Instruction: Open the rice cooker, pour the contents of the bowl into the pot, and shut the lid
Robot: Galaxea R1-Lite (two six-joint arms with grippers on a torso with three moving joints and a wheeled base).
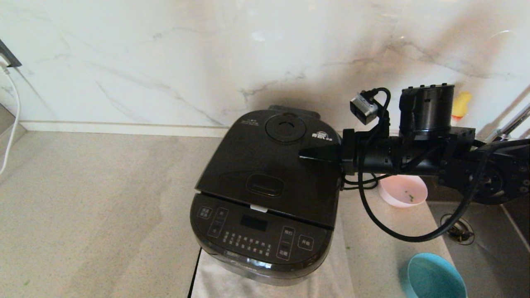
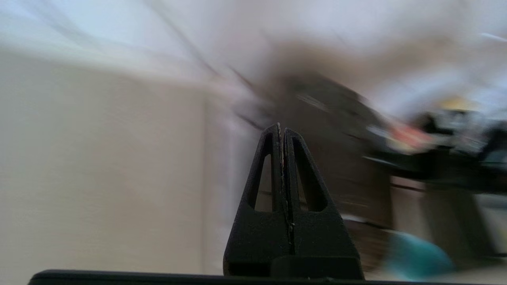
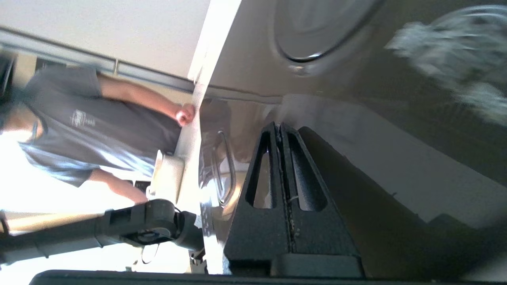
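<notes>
The black rice cooker stands mid-counter with its lid down; the pot is hidden beneath it. My right gripper reaches in from the right and lies shut just over the lid's right side, near the round steam vent. The right wrist view shows the right gripper with fingers pressed together and nothing between them, close above the glossy lid. The pink bowl sits right of the cooker, under my right arm, with a few green bits inside. My left gripper is shut and empty, away from the cooker.
A teal bowl sits at the front right beside the sink. A faucet and a yellow item are at the back right. A cloth lies under the cooker. Bare counter stretches to the left.
</notes>
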